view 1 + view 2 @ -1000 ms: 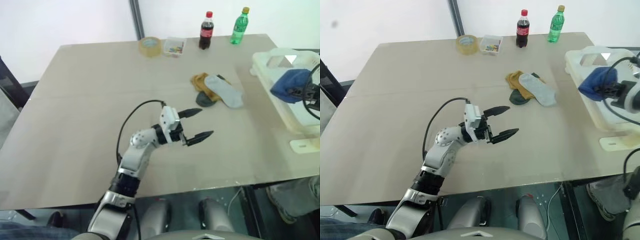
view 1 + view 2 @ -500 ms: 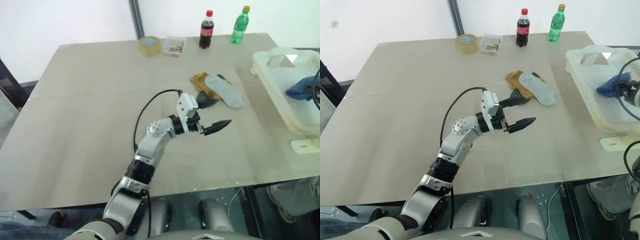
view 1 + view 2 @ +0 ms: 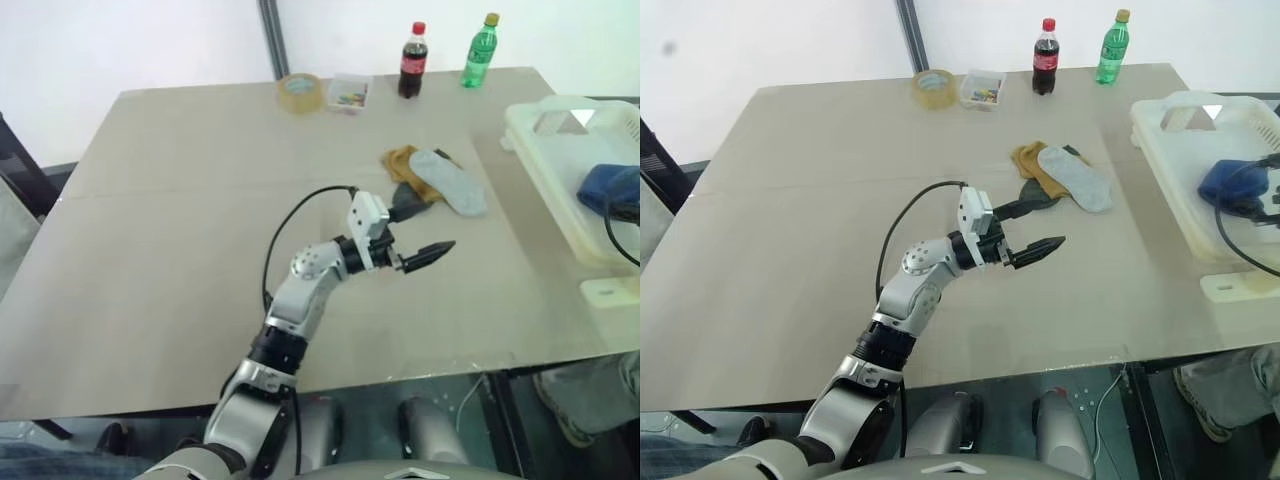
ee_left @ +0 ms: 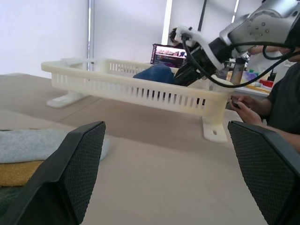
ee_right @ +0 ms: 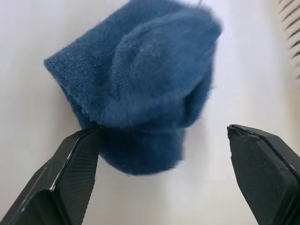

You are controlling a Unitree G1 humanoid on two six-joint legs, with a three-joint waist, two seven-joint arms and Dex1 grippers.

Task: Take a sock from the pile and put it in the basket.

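Blue sock lies bunched on the floor of the cream basket at the table's right edge, and the right gripper is above it with jaws spread wide, one finger touching the sock's edge, nothing clamped. Left gripper is over mid-table, pointing toward the basket, jaws fully apart and empty. Pile of mustard, grey and dark socks sits just beyond the left gripper, apart from the basket.
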